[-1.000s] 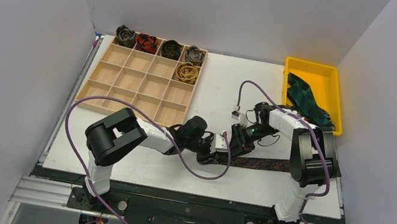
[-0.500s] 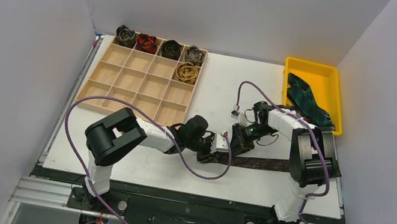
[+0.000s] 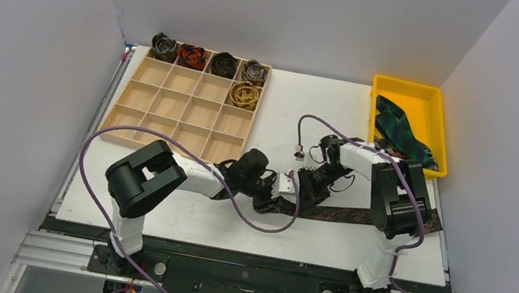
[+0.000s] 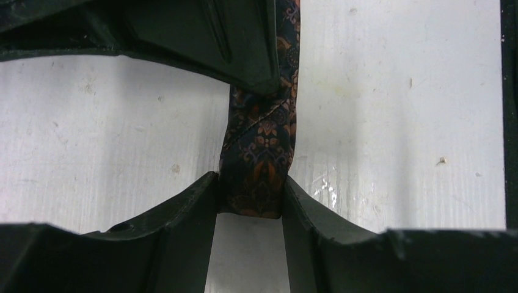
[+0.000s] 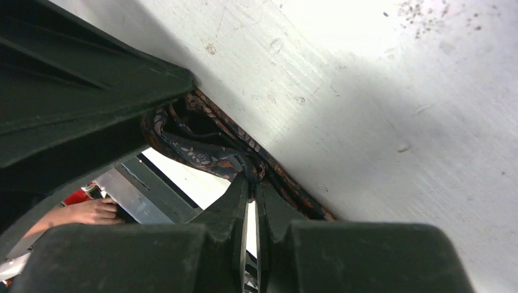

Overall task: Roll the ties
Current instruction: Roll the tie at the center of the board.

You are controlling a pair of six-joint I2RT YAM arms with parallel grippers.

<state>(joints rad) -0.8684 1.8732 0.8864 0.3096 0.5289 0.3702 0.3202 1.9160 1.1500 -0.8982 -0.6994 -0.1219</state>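
Left wrist: narrow floral-patterned fabric tie [image 4: 259, 155]

My left gripper [image 4: 250, 198] and right gripper [image 5: 251, 186] meet over the white table [image 3: 286, 111]. Both are on one end of the dark patterned fabric tie [image 3: 356, 214], which runs off to their right. The wooden compartment tray [image 3: 168, 103], with rolled tie coils [image 3: 222, 65] in it, lies behind and left of them. The yellow plastic bin [image 3: 410, 83] holding a green-blue tie [image 3: 398, 130] lies behind and right.

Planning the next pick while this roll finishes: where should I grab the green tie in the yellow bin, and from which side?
Probably its near end, by the near right corner of the yellow bin, coming straight down from above. The green tie lies flat and diagonal across the floor, and the raised bin walls would likely block any sideways approach.
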